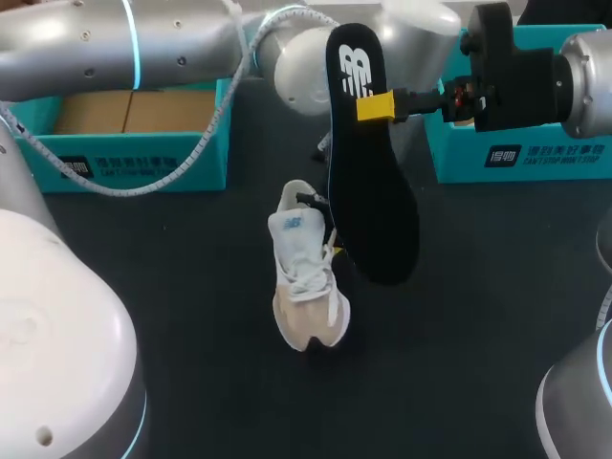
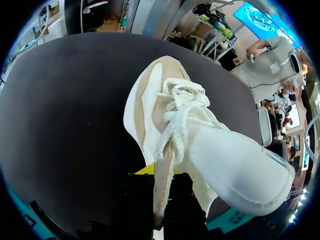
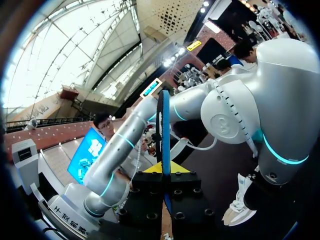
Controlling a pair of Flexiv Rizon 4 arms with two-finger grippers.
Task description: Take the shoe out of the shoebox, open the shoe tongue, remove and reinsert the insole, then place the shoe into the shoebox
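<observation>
Dark table (image 1: pixel 191 363), teal box (image 1: pixel 134 163) at far left, another box (image 1: pixel 521 158) at far right. Shoe (image 1: pixel 306 287) is held by its collar over mid-table, well apart from both boxes, toe pointing away from them. White mesh with beige panels, white laces bunched loose, tongue pulled up and out.

Insole (image 1: pixel 378 201) is out of the shoe: black, white logo at the heel end, thin blue edge. Right gripper (image 1: pixel 375 105) is clenched on it near the heel end, yellow tip flat on the face I can see. It hangs toe-down, slightly tilted, just right of the shoe's heel. Right wrist cam shows it edge-on, rising straight out from between the fingertips.

Left arm comes across from the left and drops to the shoe's heel, mostly hidden behind the insole from the head cam. Left gripper (image 2: pixel 159 182) sits right at the shoe's collar edge; it's clamped on it.
</observation>
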